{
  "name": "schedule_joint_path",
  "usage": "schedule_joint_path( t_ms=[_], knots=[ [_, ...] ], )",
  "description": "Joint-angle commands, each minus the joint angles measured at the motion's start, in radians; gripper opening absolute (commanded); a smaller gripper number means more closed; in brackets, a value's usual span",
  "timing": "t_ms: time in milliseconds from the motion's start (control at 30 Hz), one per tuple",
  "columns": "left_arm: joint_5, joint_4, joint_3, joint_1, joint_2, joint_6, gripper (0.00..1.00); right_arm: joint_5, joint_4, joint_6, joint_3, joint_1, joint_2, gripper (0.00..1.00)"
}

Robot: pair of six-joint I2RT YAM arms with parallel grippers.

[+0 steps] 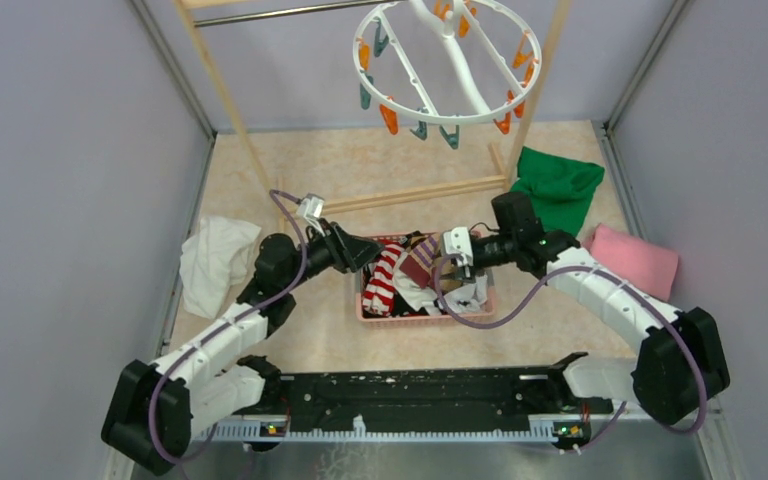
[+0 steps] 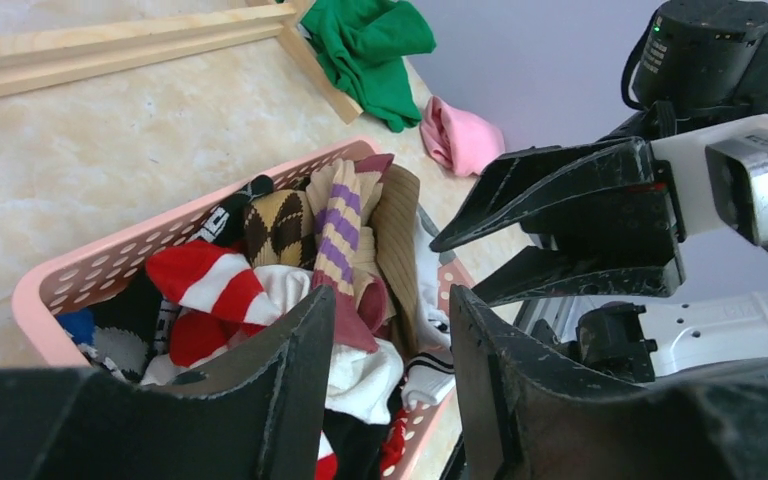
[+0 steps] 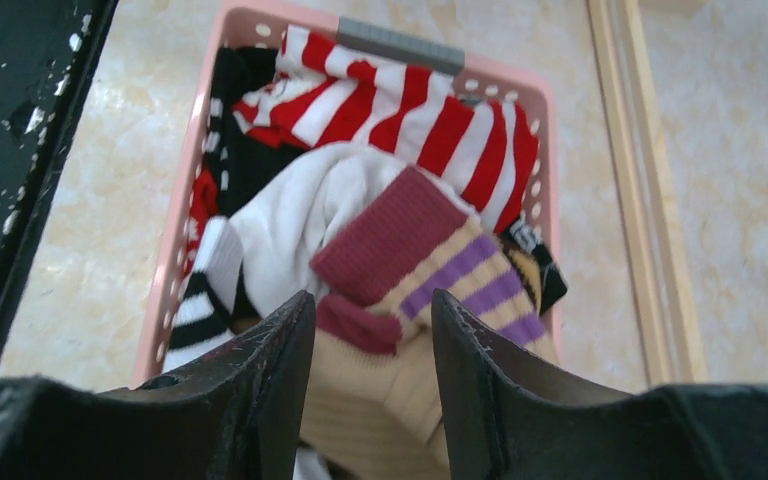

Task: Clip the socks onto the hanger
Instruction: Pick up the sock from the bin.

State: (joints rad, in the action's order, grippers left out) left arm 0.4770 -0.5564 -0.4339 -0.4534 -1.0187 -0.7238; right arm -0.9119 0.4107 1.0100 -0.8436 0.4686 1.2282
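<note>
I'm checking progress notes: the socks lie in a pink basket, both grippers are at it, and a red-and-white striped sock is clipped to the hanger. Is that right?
Not quite. The top view shows no sock on the hanger; its pegs hang bare. The red-and-white striped sock lies in the pink basket, with the left gripper and right gripper at it.

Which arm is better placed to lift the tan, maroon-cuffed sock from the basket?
Right, likely. The right gripper hangs open over the tan sock, which shows between its fingers; the left gripper hovers by the red-and-white sock.
</note>
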Motion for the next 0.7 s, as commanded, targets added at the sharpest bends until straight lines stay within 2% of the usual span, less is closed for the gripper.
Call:
schedule_joint_path(
  t_ms=[0,233,433,667],
  knots=[
    [-0.029,0.049,0.019,-0.005,0.083,0.013,0.51,0.014,-0.181,0.031,-0.014,0.09,0.041,0.46],
    [-0.098,0.149,0.078,-0.005,0.244,0.02,0.52,0.114,-0.199,0.066,-0.087,0.152,0.161,0.44],
    [-0.125,0.172,0.119,-0.005,0.325,0.015,0.6,0.162,-0.101,0.14,-0.19,0.157,0.254,0.44],
    [-0.124,0.163,0.125,-0.004,0.325,0.023,0.61,0.183,-0.008,0.221,-0.245,0.163,0.298,0.58]
  ],
)
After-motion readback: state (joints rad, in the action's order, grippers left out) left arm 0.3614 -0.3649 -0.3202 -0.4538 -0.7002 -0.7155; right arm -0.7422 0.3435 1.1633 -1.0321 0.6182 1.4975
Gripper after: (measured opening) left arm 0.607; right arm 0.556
